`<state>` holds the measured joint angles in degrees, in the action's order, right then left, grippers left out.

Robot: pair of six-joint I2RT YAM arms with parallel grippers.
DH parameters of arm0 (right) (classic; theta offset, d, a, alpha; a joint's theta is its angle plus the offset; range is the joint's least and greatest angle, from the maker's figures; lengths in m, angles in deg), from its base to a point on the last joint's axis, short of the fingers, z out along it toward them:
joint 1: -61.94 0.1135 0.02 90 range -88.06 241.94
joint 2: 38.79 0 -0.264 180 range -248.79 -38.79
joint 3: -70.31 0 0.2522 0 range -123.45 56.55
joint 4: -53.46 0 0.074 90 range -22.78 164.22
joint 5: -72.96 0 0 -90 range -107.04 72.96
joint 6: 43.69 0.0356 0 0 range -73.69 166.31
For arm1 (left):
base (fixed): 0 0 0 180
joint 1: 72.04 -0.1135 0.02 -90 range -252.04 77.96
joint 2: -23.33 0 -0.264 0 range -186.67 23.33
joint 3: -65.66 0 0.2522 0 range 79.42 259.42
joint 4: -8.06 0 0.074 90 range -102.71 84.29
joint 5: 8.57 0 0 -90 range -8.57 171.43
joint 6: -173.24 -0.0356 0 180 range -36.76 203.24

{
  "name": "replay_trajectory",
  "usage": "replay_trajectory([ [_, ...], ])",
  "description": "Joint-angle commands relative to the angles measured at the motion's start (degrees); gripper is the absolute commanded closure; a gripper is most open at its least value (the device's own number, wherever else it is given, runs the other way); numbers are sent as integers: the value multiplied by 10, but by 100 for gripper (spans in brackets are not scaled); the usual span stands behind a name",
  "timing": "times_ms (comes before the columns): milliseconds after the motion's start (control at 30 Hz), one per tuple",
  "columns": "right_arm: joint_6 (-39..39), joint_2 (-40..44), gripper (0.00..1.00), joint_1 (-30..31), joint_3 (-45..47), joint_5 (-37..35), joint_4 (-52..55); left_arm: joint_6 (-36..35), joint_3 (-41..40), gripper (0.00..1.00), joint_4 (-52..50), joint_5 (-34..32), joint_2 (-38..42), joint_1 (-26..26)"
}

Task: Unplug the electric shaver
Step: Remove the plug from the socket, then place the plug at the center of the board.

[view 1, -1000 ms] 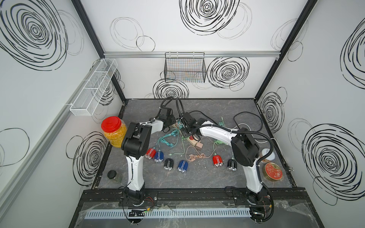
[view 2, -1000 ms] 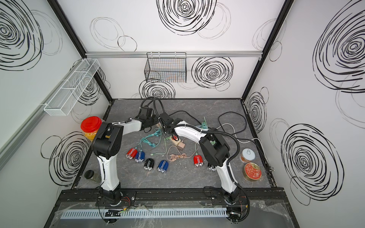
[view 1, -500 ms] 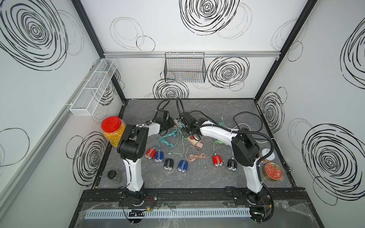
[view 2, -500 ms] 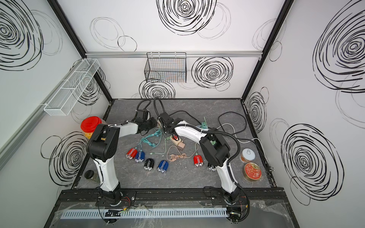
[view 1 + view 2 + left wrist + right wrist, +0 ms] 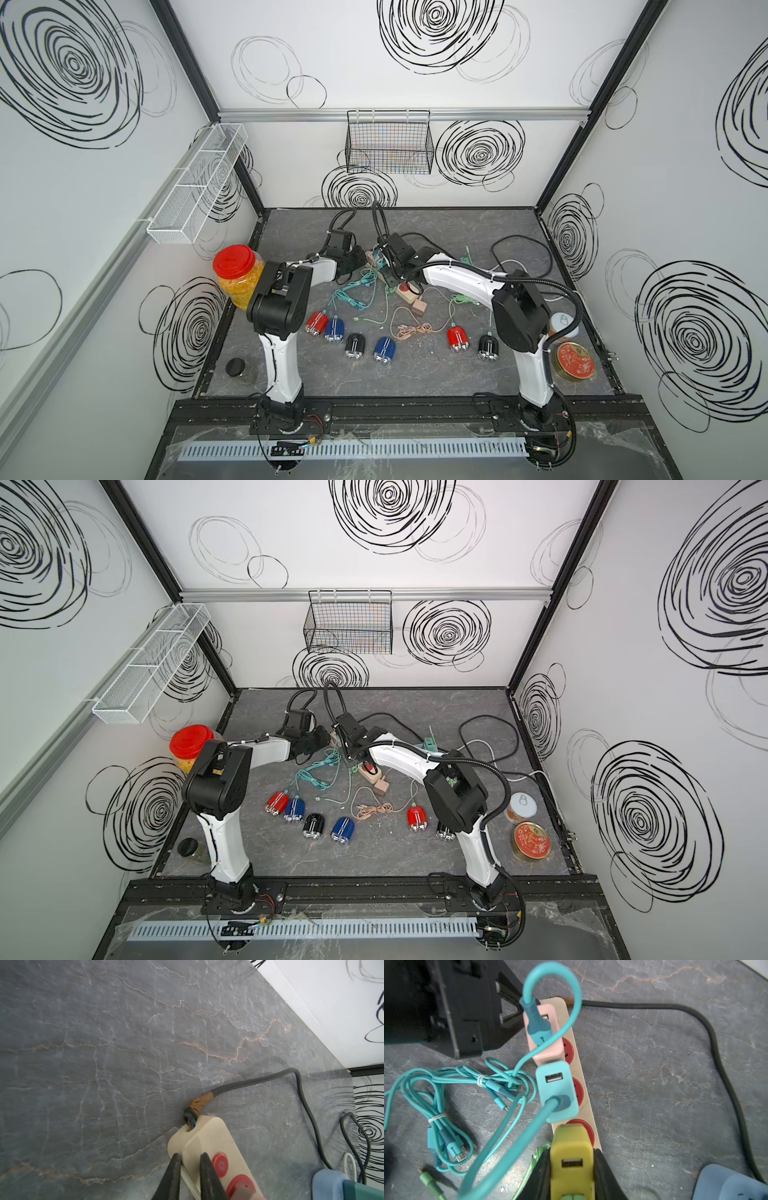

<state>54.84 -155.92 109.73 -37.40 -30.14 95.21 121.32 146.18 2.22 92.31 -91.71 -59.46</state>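
Yellow charger: pulled out of the strip, with a green cable beside it.
Right gripper: clenched on the yellow charger, one finger on each side.
Left gripper: pinching the strip's edge at its cord end, beside a red switch.
Strip: cream with red sockets, lying flat on the grey table; a pink charger and a teal charger are plugged in.
Shavers: six in a loose row near the table's front, well apart from both grippers; two red, two blue, two black.
Right red shaver: a green cable end lies just at it; whether it is plugged in, I cannot tell.
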Motion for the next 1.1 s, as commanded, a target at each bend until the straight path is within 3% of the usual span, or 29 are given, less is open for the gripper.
replay_trajectory([
  [0,-15,39,72,0,-3,-31,-25,-4,-19,79,-40,0,-25,7],
  [367,2,90,72,-3,38,-42,-20,5,-18,79,-29,1,-9,7],
  [500,14,104,72,-5,57,-41,-21,13,-34,73,-13,-1,17,6],
  [1067,210,205,73,-23,229,5,-95,19,-66,54,-4,-23,114,-11],
])
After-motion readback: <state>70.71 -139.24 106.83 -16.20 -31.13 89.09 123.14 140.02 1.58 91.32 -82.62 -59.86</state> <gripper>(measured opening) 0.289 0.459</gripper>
